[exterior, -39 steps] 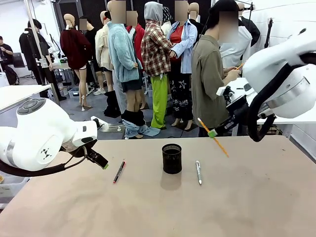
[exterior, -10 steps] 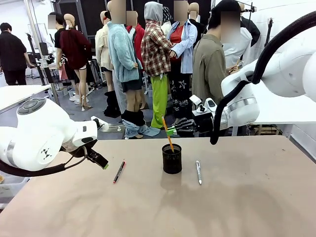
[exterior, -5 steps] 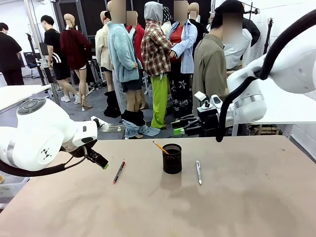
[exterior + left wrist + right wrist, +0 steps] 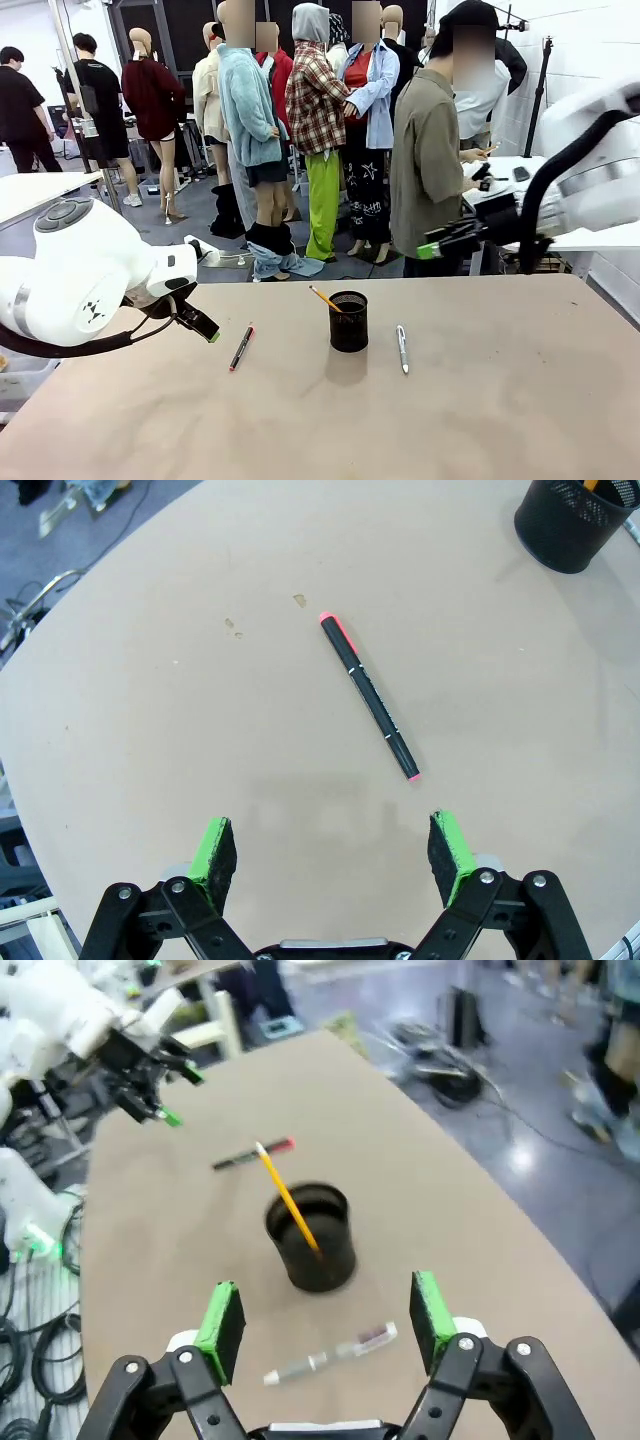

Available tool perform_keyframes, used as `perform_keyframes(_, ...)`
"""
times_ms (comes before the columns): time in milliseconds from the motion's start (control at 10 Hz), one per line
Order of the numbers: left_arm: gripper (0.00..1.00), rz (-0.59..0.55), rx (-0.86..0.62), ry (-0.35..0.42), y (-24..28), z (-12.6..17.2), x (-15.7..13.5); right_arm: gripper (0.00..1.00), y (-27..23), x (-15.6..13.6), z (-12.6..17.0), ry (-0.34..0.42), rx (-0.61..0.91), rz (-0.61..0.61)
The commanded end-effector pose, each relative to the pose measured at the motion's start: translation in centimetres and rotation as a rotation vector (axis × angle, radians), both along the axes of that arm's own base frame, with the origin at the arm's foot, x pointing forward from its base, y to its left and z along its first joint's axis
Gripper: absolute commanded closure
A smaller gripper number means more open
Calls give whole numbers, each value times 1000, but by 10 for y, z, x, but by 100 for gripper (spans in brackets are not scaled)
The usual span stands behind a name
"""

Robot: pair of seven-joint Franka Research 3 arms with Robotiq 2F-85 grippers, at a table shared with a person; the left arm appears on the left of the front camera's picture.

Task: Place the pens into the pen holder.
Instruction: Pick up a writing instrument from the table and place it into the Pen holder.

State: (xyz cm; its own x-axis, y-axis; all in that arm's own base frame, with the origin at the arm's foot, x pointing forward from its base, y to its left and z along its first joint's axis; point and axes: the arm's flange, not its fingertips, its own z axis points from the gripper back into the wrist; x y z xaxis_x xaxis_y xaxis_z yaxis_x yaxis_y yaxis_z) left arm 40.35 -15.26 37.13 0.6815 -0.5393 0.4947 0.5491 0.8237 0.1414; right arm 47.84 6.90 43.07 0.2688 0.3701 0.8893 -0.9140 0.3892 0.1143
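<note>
Right gripper (image 4: 323, 1305), jaws spread and empty, hangs apart from the pen holder (image 4: 300, 1263) containing the yellow pencil (image 4: 285, 1195).

The tan tabletop (image 4: 480, 400) is stretching away toward the far side, and soft, even light is lying across it, leaving only faint shadows. Beyond its far edge a grey floor (image 4: 205, 215) is running back into the room — it is catching pale glints from overhead. A white wall (image 4: 590, 45) is closing off the right side, with a black stand (image 4: 543, 80) rising in front of it. A white side table (image 4: 35, 190) is jutting in at the left and a white bench (image 4: 505, 170) is sitting on the right. A person in an olive shirt (image 4: 425, 160) is standing just beside the bench. Loose cables (image 4: 440, 1035) are trailing over the floor.
</note>
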Motion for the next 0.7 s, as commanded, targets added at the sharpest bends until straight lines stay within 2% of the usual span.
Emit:
perform_keyframes(0,0,3,-3,0,2,0,0,17,-13,-23,10,157,-80,-123)
perform_keyframes(200,0,3,-3,0,2,0,0,17,-41,-44,26,299,-200,-239)
perform_keyframes(400,0,3,-3,0,2,0,0,17,-74,-58,46,561,-378,-459)
perform_keyframes(600,0,3,-3,0,2,0,0,17,-87,-63,61,730,-476,-592)
